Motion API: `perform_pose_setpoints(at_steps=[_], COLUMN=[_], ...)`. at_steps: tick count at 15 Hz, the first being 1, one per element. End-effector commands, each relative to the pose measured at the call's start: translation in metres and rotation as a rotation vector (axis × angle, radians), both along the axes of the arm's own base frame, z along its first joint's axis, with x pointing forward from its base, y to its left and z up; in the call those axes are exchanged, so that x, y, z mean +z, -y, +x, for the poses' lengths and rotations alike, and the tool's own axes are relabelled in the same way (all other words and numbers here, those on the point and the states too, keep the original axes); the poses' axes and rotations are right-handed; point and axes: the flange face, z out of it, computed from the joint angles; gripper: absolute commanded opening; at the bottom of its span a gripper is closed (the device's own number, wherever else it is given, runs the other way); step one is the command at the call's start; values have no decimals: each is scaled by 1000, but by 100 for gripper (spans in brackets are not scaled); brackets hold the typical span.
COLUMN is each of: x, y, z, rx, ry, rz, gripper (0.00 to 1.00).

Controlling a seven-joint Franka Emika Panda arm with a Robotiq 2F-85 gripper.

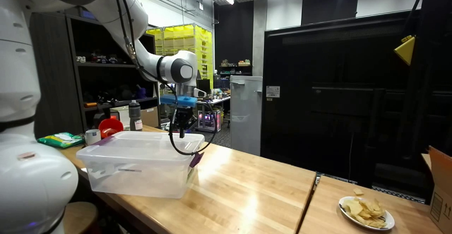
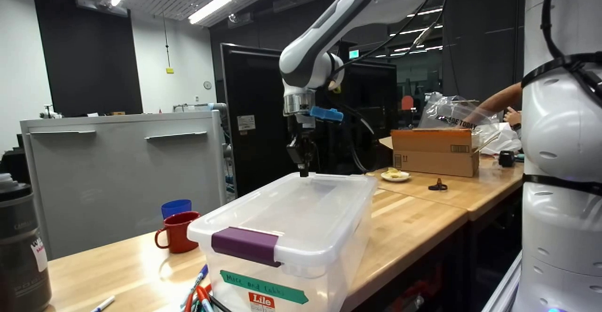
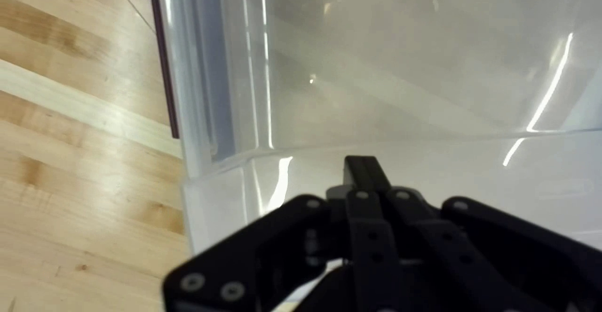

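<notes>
1. In an exterior view, the gripper (image 1: pixel 182 134) points straight down at the lid (image 1: pixel 148 140) of a clear plastic bin (image 1: pixel 137 183), near the end w/ a purple latch (image 1: pixel 196 160). The bin stands on the wooden table (image 1: pixel 243 181), its long axis going approx. from L to R of this view, so the most of its length lies to the L of the jaws. It is not poss. to say here if the gripper touches the lid or hangs just above. There is only one arm (image 1: pixel 152 63), hence no other is nearer. A white plate (image 1: pixel 389 222) w/ chips (image 1: pixel 367 213) is well apart from the bin.

2. In an exterior view, the same long axis goes from near to far, and the gripper is at the far end, approx. by a corner; the bin therefore extends from the jaws twd the viewer, up to the opposite latch (image 2: pixel 244 246) and a green label (image 2: pixel 263 286). A red mug (image 2: pixel 181 232) and a blue cup (image 2: pixel 176 207) stand to one side of it.

3. In the wrist view, the fingertips (image 3: pixel 360 171) are fully together, w/ no gap btw them, and have hold of nothing. The lid is below them; its end edge is on the L, and the rest spreads to the R.
</notes>
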Motion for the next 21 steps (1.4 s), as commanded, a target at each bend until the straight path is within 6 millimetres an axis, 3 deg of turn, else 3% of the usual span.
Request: perform_pose_setpoints(at_steps=[1,8,21], x=[11,17,7], y=[11,27,4], z=[7,14,51], rx=[-28,-65,-43], ry=[7,23,30], rz=[8,4,36], gripper=[0,0,0])
